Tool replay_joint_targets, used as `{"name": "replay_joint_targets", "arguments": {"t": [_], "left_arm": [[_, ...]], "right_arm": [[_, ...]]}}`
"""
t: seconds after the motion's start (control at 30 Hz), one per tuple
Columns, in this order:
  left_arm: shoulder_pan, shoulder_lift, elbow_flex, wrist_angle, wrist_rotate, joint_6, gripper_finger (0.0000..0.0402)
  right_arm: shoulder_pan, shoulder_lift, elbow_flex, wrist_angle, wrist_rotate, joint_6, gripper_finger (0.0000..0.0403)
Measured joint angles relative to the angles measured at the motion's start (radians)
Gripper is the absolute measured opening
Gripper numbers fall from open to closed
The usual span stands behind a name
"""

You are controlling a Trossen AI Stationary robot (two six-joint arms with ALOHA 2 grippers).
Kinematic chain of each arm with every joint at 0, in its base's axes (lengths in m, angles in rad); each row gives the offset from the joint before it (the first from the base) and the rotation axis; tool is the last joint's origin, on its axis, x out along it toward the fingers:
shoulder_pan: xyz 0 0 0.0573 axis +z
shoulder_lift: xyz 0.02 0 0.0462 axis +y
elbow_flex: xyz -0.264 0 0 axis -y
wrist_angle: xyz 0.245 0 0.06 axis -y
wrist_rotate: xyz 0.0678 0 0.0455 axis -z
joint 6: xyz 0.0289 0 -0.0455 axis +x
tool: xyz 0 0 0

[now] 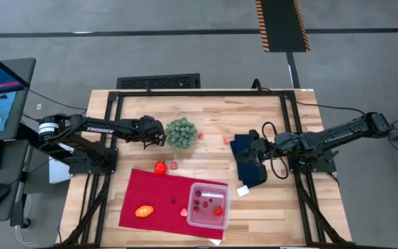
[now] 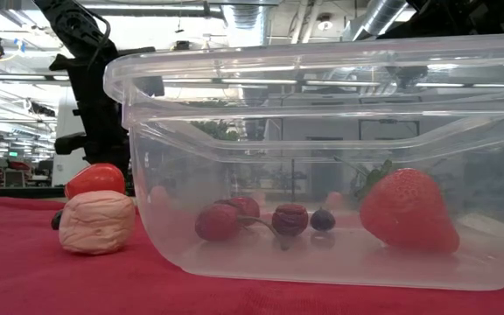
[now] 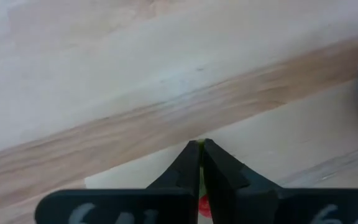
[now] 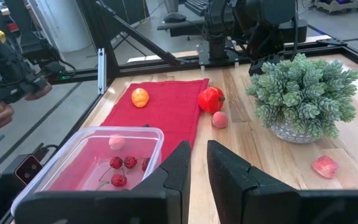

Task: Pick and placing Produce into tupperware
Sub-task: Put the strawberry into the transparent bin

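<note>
- High view: the left gripper (image 1: 159, 136) sits low over the wooden counter (image 1: 213, 111), just beside the green bushy ball plant (image 1: 182, 132).
- Left wrist view: its dark fingers (image 3: 188, 165) are pressed together, with a sliver of green and red showing between them; what that piece is, I cannot tell.
- The clear square plastic tupperware (image 1: 207, 205) rests on one corner of the flat red cloth (image 1: 159, 195), at the counter's near edge.
- Low view: inside it lie a large red toy strawberry (image 2: 409, 210), dark red cherries (image 2: 226, 219) and a small dark berry (image 2: 323, 220).
- A pale pink lumpy piece (image 2: 97, 222) lies on the cloth just beside the container wall.
- An orange oval toy fruit (image 1: 144, 211) lies on the red cloth, a red toy pepper (image 1: 160, 167) at the cloth's far edge, and a small pink chunk (image 1: 226, 140) on bare wood near the plant.
- The right gripper (image 1: 252, 145) waits over the dark blue folded cloth (image 1: 249, 166), its fingers (image 4: 178, 165) slightly apart and holding nothing.
</note>
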Motion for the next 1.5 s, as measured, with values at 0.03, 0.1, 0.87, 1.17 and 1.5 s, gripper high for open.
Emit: {"name": "replay_joint_targets", "arguments": {"t": [0.03, 0.1, 0.87, 1.17, 1.5], "left_arm": [[0.000, 0.000, 0.006, -0.001, 0.000, 0.000, 0.0002], [0.000, 0.000, 0.020, -0.005, -0.001, 0.009, 0.0001], [-0.027, -0.236, 0.110, -0.094, -0.008, 0.079, 0.0000], [-0.179, -0.256, 0.110, 0.047, 0.026, 0.107, 0.0000], [-0.395, -0.244, 0.110, 0.234, -0.027, 0.130, 0.0000]], "right_arm": [[0.000, 0.000, 0.000, 0.000, 0.000, 0.000, 0.0077], [0.000, 0.000, 0.000, 0.000, 0.000, 0.000, 0.0077], [0.000, 0.000, 0.000, 0.000, 0.000, 0.000, 0.0077], [0.000, 0.000, 0.000, 0.000, 0.000, 0.000, 0.0077], [0.000, 0.000, 0.000, 0.000, 0.000, 0.000, 0.0077]]}}
